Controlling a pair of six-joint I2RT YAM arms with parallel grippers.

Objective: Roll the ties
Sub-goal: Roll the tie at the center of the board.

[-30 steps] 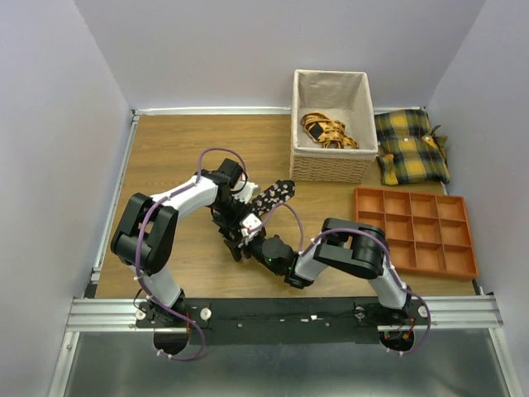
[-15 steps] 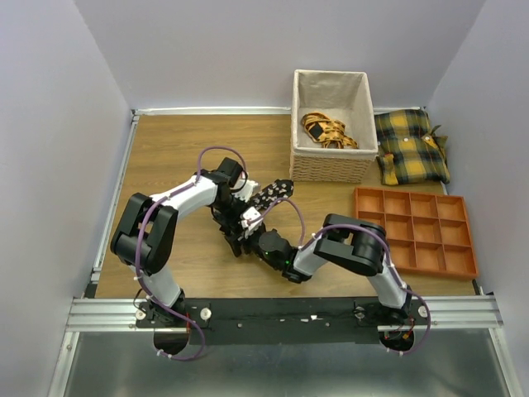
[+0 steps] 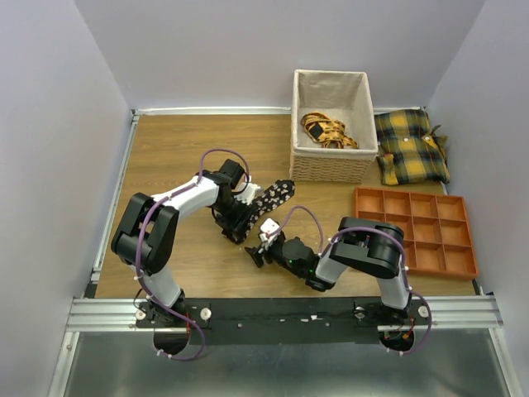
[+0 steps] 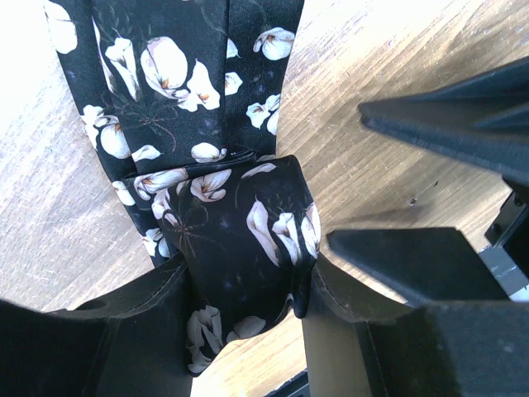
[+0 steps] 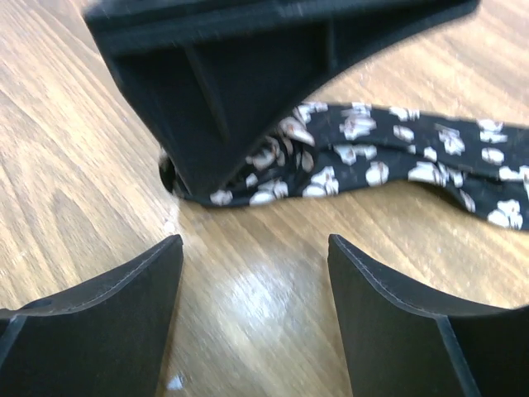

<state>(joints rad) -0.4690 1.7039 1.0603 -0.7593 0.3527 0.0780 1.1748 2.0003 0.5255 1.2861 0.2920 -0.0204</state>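
Note:
A black tie with small white flowers (image 3: 273, 197) lies on the wooden table near its middle, running up and right. In the left wrist view its near end (image 4: 248, 240) is folded over into a short roll. My left gripper (image 3: 235, 230) is shut on that rolled end, a finger on each side (image 4: 244, 331). My right gripper (image 3: 256, 252) is open and empty just in front and to the right of it, low over the table. In the right wrist view (image 5: 254, 273) it faces the tie (image 5: 397, 157) and the left gripper's black fingers (image 5: 248, 74).
A wicker basket (image 3: 331, 165) lined with cloth holds an orange patterned tie (image 3: 327, 130) at the back. Yellow-and-black plaid cushions (image 3: 411, 145) lie right of it. An orange compartment tray (image 3: 416, 229) sits at the right. Grey walls enclose the table.
My right gripper has drawn back from the tie's rolled end, toward the right and the near edge, and stands open. My left gripper keeps its hold on the roll.

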